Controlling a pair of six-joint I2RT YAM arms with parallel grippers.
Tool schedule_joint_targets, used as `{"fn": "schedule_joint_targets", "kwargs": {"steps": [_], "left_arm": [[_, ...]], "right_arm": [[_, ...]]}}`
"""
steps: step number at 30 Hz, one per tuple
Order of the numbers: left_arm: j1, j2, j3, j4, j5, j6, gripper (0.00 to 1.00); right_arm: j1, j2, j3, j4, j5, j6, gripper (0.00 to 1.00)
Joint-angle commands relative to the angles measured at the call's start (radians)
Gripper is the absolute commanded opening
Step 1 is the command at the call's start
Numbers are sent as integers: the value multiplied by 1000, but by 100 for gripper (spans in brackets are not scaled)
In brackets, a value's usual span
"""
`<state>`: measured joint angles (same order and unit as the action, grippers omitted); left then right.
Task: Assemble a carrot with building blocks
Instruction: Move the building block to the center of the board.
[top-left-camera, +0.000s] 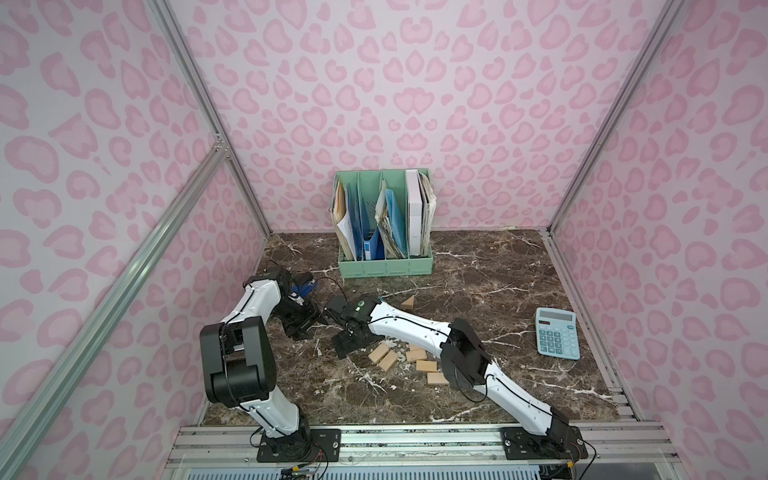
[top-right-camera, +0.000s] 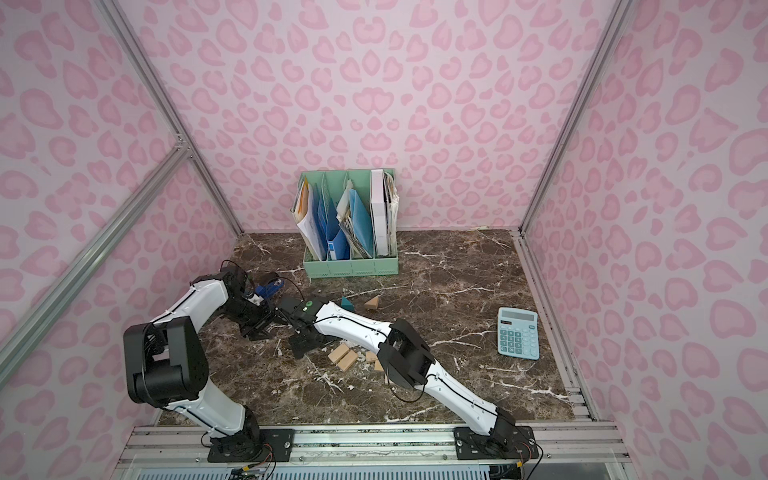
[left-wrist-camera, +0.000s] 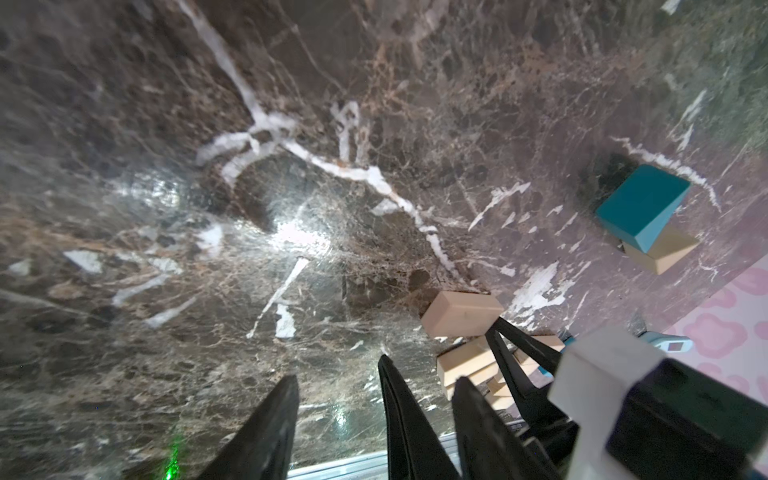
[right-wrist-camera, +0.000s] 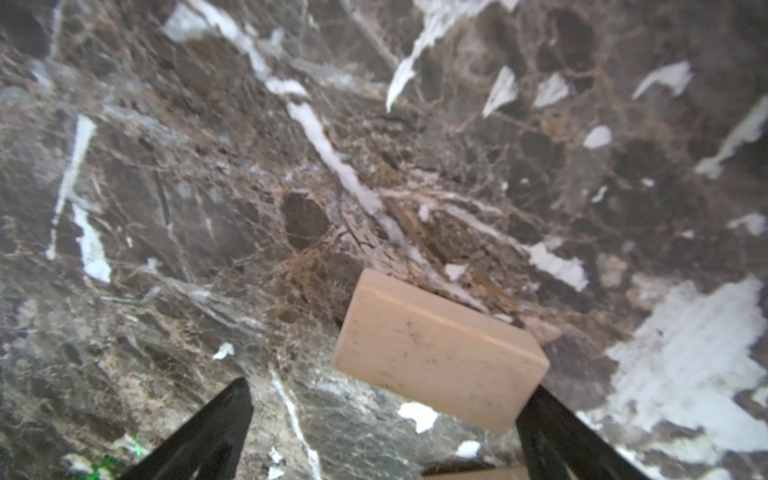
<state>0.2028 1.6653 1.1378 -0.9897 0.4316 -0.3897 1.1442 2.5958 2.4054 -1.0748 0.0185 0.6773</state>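
Left gripper (left-wrist-camera: 336, 374): jaws apart, empty, above bare tabletop (top-left-camera: 498, 270).
Right gripper (right-wrist-camera: 388, 386): jaws wide apart, unclamped, tan block (right-wrist-camera: 436, 353) beside one finger.
Building blocks (top-left-camera: 427, 365): tan cluster mid-table; teal triangle (top-right-camera: 347, 305), tan triangle (top-left-camera: 409, 302) at 12 o'clock from it.

The worktop (top-left-camera: 478, 291) is dark brown marble veined with white. The walls (top-left-camera: 415, 83) are pale pink with darker pink leopard spots. Near the frame's centre, the building blocks (top-left-camera: 417, 355) are pale tan, beside a teal block (top-right-camera: 347, 305). The file rack (top-left-camera: 386, 266) is mint green, the calculator (top-left-camera: 557, 338) at right light blue, and the robot arms (top-left-camera: 407, 328) white and black.
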Motion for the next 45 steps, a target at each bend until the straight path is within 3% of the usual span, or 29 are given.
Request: {"fn": "schedule_joint_targets", "kwargs": {"steps": [1,6,16,31,45], "left_arm": [[1,-7,-7,-24,-2,11,61],[3,0,-10,-23,9,18,61],[12,14,9,-35,13,42,61],[17,34,4,-22,42,55,60],[23,42,5,-13,72,57,60]], "right_arm": [[-4,11,1,-47,27,31,97],[-26,14,0,-28,50,54,90],[-37,38,7,-11,7,66,66],[-118,-76,-147,-5,103,99,63],[-186,-50,-87,-35,120,74,62]]}}
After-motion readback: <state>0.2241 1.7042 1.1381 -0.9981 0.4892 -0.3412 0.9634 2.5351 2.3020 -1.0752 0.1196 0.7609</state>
